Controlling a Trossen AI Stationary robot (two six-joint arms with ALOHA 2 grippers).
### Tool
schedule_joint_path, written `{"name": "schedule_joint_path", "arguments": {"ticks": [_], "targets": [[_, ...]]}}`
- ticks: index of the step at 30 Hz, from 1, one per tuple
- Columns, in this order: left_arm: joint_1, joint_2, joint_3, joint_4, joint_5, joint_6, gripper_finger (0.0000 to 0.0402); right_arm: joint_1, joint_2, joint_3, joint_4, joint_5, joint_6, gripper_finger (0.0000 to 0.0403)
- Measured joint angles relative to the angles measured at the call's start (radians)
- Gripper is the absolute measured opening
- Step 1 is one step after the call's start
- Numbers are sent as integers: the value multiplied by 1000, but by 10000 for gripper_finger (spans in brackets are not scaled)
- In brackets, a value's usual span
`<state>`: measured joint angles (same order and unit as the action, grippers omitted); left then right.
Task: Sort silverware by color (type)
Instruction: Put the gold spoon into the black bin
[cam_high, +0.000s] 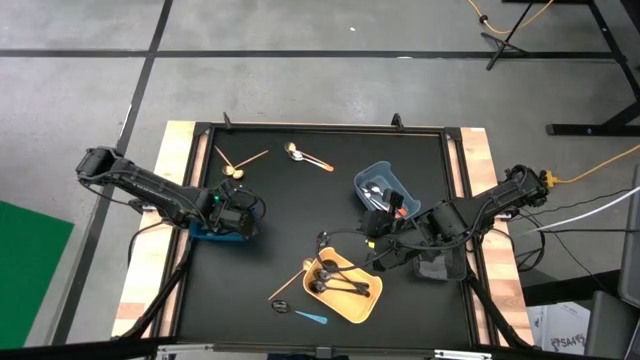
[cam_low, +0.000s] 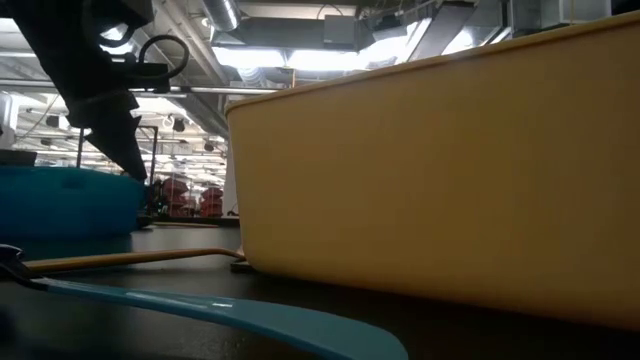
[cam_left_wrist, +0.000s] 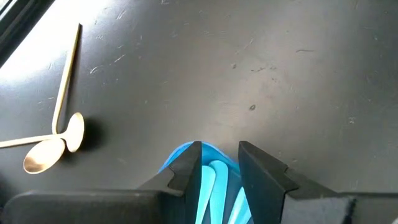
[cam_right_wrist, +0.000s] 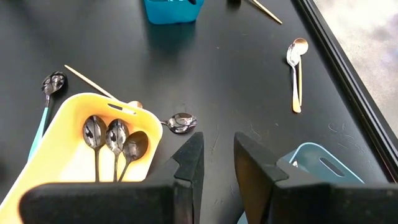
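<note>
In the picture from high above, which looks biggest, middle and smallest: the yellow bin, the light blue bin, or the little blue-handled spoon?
1. Yellow bin, biggest.
2. Light blue bin, clearly smaller, though an arm covers part of it.
3. Blue-handled spoon, by far the smallest, just a thin sliver beside the yellow bin.

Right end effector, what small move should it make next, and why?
Probably lower the right end effector toward the loose spoon beside the yellow bin. Its fingers stand apart, holding nothing, and that spoon lies just ahead on the table, outside the bin holding three spoons.
</note>
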<state>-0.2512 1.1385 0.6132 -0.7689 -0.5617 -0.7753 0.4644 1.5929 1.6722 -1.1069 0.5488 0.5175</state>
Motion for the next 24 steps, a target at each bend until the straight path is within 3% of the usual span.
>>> {"name": "schedule_joint_path", "arguments": {"ticks": [15, 24], "targets": [[0, 0, 0, 0, -1, 0, 99, 0, 0, 0, 18, 29, -15, 78], [-1, 0, 76, -4, 6, 52, 99, -22, 0, 0, 67, 18, -47, 78]]}}
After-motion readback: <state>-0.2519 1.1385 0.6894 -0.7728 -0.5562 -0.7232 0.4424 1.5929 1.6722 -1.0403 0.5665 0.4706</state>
